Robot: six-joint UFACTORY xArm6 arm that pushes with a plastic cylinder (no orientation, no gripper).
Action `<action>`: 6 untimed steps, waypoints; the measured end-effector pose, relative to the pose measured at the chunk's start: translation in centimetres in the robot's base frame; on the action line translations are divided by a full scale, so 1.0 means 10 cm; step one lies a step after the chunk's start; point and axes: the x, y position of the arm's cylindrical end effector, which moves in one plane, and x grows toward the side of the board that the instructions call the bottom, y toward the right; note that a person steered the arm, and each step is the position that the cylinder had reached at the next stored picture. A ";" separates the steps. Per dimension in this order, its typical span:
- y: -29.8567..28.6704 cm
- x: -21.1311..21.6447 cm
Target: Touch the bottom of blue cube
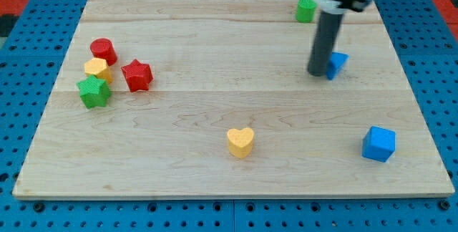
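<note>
Two blue blocks on the table, so pick carefully. The blue cube sits near the view's bottom right corner, alone, well apart from everything else. The other one, a small blue block, shape unclear since the rod partly hides it, is just beside my tip on its right, looks touching or nearly so.

Key relation: the blue cube lies down and to the right of my tip, diagonal, clear wood between. Its bottom side is the face toward the view's bottom edge, so my tip has to end up below it, between cube and table edge. My read: go down past the cube's left side, then come in from underneath. A straight diagonal would hit its top-left corner and shove it.

Tool state: plain rod, no jaws, nothing to spread or pinch; it holds nothing.

Not in the path: yellow heart bottom centre, green block at top, left cluster of red cylinder, yellow block, red star, green star.
</note>
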 end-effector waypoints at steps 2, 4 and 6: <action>1.06 0.38; 1.43 1.60; 0.53 1.54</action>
